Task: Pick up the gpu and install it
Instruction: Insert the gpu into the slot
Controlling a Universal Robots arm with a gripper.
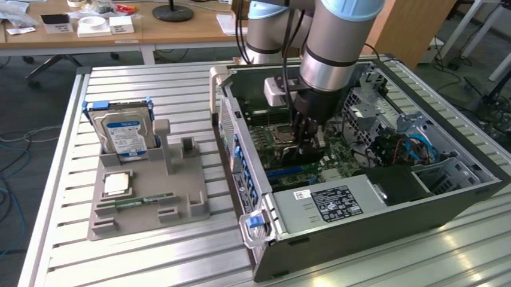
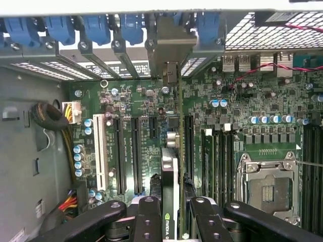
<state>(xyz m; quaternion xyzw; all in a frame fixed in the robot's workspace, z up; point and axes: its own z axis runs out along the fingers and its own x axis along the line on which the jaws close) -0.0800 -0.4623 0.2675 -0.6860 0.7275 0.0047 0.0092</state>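
The gpu [image 2: 170, 171] is held edge-on between my fingers, a green logo showing on its black shroud. Its silvery end bracket [image 2: 169, 48] reaches the rear expansion openings of the case. My gripper [image 2: 174, 204] is shut on the gpu, directly over the motherboard [image 2: 126, 101], with the card in line with a long slot. Whether the card sits fully in the slot I cannot tell. In the exterior view my gripper [image 1: 307, 134] is lowered inside the open computer case [image 1: 359, 221], with the dark gpu [image 1: 297, 156] just below it.
A grey parts holder [image 1: 183, 206] lies on the slatted table at the exterior view's left. It carries a silver hard drive with a blue label [image 1: 125, 134], a processor [image 1: 116, 184] and a green memory stick [image 1: 143, 199]. Cables and drive cages crowd the case.
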